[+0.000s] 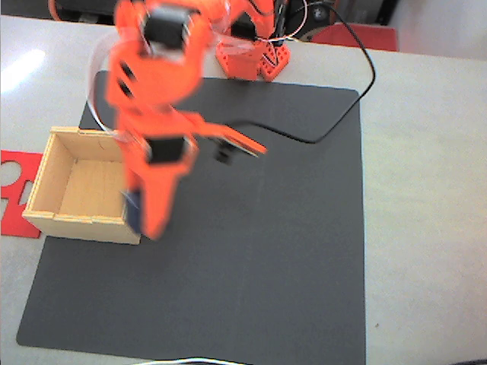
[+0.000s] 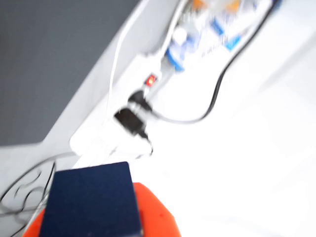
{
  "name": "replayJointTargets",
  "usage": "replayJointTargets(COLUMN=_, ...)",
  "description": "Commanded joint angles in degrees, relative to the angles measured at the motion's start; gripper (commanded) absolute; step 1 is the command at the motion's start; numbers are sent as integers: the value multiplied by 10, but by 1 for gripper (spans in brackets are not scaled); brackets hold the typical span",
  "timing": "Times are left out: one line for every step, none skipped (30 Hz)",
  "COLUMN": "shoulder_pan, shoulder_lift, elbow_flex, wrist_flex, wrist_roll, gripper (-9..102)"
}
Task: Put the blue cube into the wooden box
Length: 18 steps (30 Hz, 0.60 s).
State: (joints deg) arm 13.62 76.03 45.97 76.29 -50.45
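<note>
1 blue cube (image 2: 91, 200) is seen pinched in the hand (image 1: 144, 217), which is blurred just beside the near right corner of the wooden box (image 1: 72, 182) in the fixed view. For a clean drop, the cube should be carried over the box floor, well inside the walls, before the fingers are spread.

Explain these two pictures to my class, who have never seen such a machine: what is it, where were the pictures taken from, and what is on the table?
The orange machine is a small robot arm bolted at the table's far edge. The fixed view looks down on it from above. The wrist view comes from a camera riding on the arm. On the table lies a dark grey mat, with a square light plywood box, open-topped, at its left edge, and a flat red cut-out sheet beside that. The gripper holds a small navy-blue cube near the box's right wall.
</note>
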Motion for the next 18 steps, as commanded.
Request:
replayJointTargets(shoulder_pan=62, shoulder_lift=44, elbow_flex=-27, wrist_flex=-8, wrist_roll=37, gripper=0)
replayJointTargets(shoulder_pan=83, shoulder_lift=40, elbow_flex=-27, wrist_flex=-9, wrist_roll=49, gripper=0)
replayJointTargets(shoulder_pan=102, shoulder_lift=35, elbow_flex=-24, wrist_flex=-12, wrist_roll=64, gripper=0)
replayJointTargets(shoulder_pan=121, shoulder_lift=28, elbow_flex=-21, wrist_flex=-16, wrist_roll=78, gripper=0)
replayJointTargets(shoulder_pan=140, shoulder_lift=18, elbow_flex=-21, wrist_flex=-18, wrist_roll=92, gripper=0)
replayJointTargets(shoulder_pan=156, shoulder_lift=6, elbow_flex=-21, wrist_flex=-19, wrist_roll=104, gripper=0)
replayJointTargets(shoulder_pan=171, shoulder_lift=-5, elbow_flex=-21, wrist_flex=-20, wrist_roll=110, gripper=0)
replayJointTargets(shoulder_pan=181, shoulder_lift=-17, elbow_flex=-21, wrist_flex=-18, wrist_roll=111, gripper=0)
replayJointTargets(shoulder_pan=190, shoulder_lift=-27, elbow_flex=-21, wrist_flex=-17, wrist_roll=112, gripper=0)
replayJointTargets(shoulder_pan=198, shoulder_lift=-38, elbow_flex=-21, wrist_flex=-15, wrist_roll=112, gripper=0)
replayJointTargets(shoulder_pan=204, shoulder_lift=-46, elbow_flex=-21, wrist_flex=-13, wrist_roll=112, gripper=0)
replayJointTargets(shoulder_pan=209, shoulder_lift=-54, elbow_flex=-21, wrist_flex=-12, wrist_roll=112, gripper=0)
replayJointTargets(shoulder_pan=214, shoulder_lift=-60, elbow_flex=-21, wrist_flex=-11, wrist_roll=112, gripper=0)
replayJointTargets(shoulder_pan=217, shoulder_lift=-66, elbow_flex=-21, wrist_flex=-11, wrist_roll=112, gripper=0)
replayJointTargets(shoulder_pan=221, shoulder_lift=-73, elbow_flex=-21, wrist_flex=-10, wrist_roll=113, gripper=0)
replayJointTargets(shoulder_pan=224, shoulder_lift=-80, elbow_flex=-21, wrist_flex=-9, wrist_roll=113, gripper=0)
replayJointTargets(shoulder_pan=226, shoulder_lift=-87, elbow_flex=-21, wrist_flex=-9, wrist_roll=113, gripper=0)
replayJointTargets(shoulder_pan=229, shoulder_lift=-96, elbow_flex=-21, wrist_flex=-8, wrist_roll=113, gripper=0)
